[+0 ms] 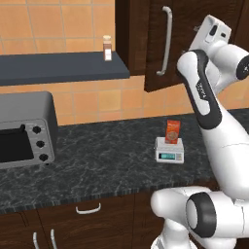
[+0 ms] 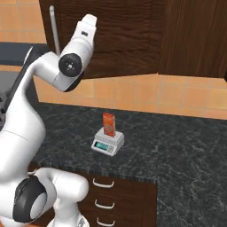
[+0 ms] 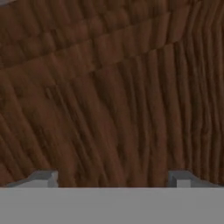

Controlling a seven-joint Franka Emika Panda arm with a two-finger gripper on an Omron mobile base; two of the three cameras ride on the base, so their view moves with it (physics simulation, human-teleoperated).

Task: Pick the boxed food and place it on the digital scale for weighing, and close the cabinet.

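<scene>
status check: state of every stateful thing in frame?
boxed food: upright on the scale's top plate
digital scale: on the counter, display lit
cabinet: door ajar, not shut
hand: open, empty, facing the door's wood
toaster oven: door closed
bottle: upright on the shelf, capped

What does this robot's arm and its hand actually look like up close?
The arm is made of smooth, glossy white rounded segments with dark grey bands and round caps at the joints. Its gripper ends in two small, blocky grey finger tips.

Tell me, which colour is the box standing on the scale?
Orange-red; the boxed food shows best in the left base view.
</scene>
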